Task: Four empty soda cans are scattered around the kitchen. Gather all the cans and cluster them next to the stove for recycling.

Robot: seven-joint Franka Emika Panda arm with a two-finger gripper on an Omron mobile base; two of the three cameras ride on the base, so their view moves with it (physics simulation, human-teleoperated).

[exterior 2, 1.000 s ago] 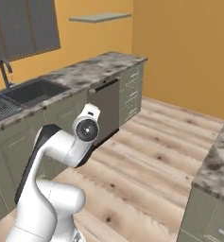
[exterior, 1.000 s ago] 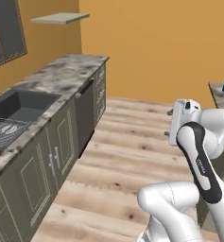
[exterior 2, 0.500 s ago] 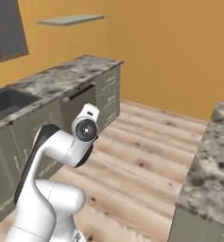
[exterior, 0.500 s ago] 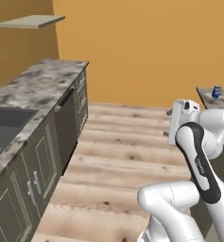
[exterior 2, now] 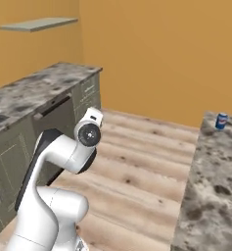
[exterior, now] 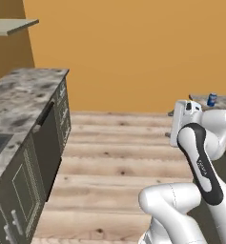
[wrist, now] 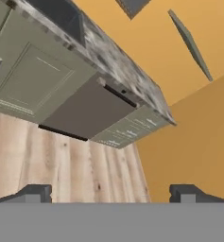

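The orange wall (exterior: 133, 52) is running across the back of the room, with the light wooden floor (exterior: 119, 162) stretching out below it. A long granite counter (exterior: 24, 95) is standing along the left side over grey-green cabinets (exterior 2: 12, 166), and a dark dishwasher panel (wrist: 87, 111) is sitting between those cabinet fronts. A second granite counter (exterior 2: 213, 181) is lying on the right. A thin shelf (exterior 2: 36, 23) is hanging on the wall above the left counter.

The white arm (exterior: 200, 157) is rising folded in front of the base, its hand held high over the floor. The gripper (wrist: 111, 194) is pointing toward the left cabinets, its 2 fingertips (wrist: 35, 193) standing spread wide apart with nothing between them.

1 blue soda can (exterior 2: 221, 121) with a white band is standing upright at the far end of the right counter, near the wall and well apart from the gripper.
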